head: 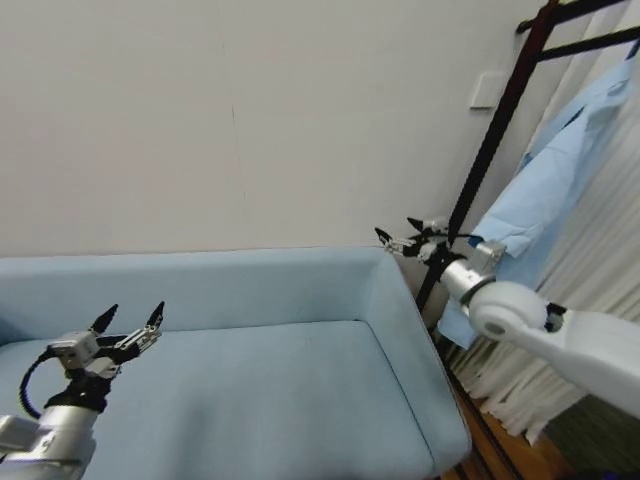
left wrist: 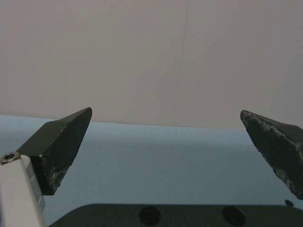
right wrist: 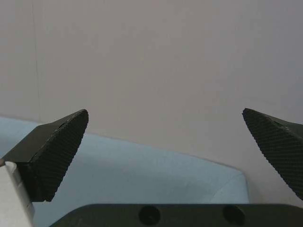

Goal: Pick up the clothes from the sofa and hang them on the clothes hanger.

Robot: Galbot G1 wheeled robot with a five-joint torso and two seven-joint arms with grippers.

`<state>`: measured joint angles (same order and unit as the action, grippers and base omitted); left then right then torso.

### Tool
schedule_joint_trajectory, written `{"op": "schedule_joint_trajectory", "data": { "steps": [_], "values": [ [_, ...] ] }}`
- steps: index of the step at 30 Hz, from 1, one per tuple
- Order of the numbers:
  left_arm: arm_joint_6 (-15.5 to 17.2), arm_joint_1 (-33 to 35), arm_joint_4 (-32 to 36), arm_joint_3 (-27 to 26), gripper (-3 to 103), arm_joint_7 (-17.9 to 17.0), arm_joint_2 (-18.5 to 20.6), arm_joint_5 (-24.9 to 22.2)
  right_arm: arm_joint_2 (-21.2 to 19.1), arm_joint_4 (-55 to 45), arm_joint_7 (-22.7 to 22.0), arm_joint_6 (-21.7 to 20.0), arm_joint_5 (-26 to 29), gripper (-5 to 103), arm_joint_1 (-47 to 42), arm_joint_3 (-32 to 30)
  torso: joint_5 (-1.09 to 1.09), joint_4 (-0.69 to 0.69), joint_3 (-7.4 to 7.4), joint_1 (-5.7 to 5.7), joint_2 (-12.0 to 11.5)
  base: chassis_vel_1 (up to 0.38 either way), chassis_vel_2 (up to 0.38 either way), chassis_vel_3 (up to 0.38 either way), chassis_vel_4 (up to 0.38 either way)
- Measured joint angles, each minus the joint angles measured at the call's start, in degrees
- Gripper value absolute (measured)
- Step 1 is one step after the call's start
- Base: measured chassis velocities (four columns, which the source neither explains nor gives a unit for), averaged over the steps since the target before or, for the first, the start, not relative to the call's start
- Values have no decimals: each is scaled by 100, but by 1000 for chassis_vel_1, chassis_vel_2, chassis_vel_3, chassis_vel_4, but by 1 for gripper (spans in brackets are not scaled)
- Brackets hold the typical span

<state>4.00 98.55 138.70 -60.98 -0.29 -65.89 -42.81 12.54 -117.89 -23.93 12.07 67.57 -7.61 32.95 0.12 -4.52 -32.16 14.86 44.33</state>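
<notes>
A light blue shirt (head: 555, 190) hangs from the dark clothes rack (head: 500, 125) at the right. The light blue sofa (head: 250, 390) spans the lower part of the head view, and no clothing lies on its seat. My right gripper (head: 398, 234) is open above the sofa's right armrest, just left of the rack's pole, holding nothing. My left gripper (head: 130, 317) is open low at the left over the sofa seat, also holding nothing. In both wrist views the fingertips (left wrist: 61, 146) (right wrist: 57, 151) stand wide apart, facing the sofa back and the wall.
A plain white wall (head: 250, 120) runs behind the sofa, with a white switch plate (head: 487, 90) near the rack. Pale curtains (head: 600, 260) hang at the far right behind the shirt. Wooden floor (head: 510, 455) shows beside the sofa's right end.
</notes>
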Motion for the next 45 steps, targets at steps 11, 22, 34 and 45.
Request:
{"op": "schedule_joint_trajectory", "data": {
  "steps": [11,22,34,45],
  "values": [
    [-51,168,108,-157,100,-31,-147,236,2563,-416,1092,-444,-3096,100,-6194,-5046,4,0,-1,0,0,0,0,0,0],
    [-872,589,-96,340,100,513,-1352,1535,5119,-2181,2180,-1548,-4647,100,-9153,-7265,-6,2,1,-2,1,0,0,0,0],
    [-389,403,-50,1322,100,461,-2028,2290,6353,-1951,2327,-1581,-5662,100,-8834,-6543,-3,6,-1,0,1,0,0,0,0],
    [-35,502,285,1290,100,344,-1833,2399,6442,-2391,2014,-2047,-5700,100,-8848,-6617,-4,6,-1,0,1,0,0,0,0]
  ]
}}
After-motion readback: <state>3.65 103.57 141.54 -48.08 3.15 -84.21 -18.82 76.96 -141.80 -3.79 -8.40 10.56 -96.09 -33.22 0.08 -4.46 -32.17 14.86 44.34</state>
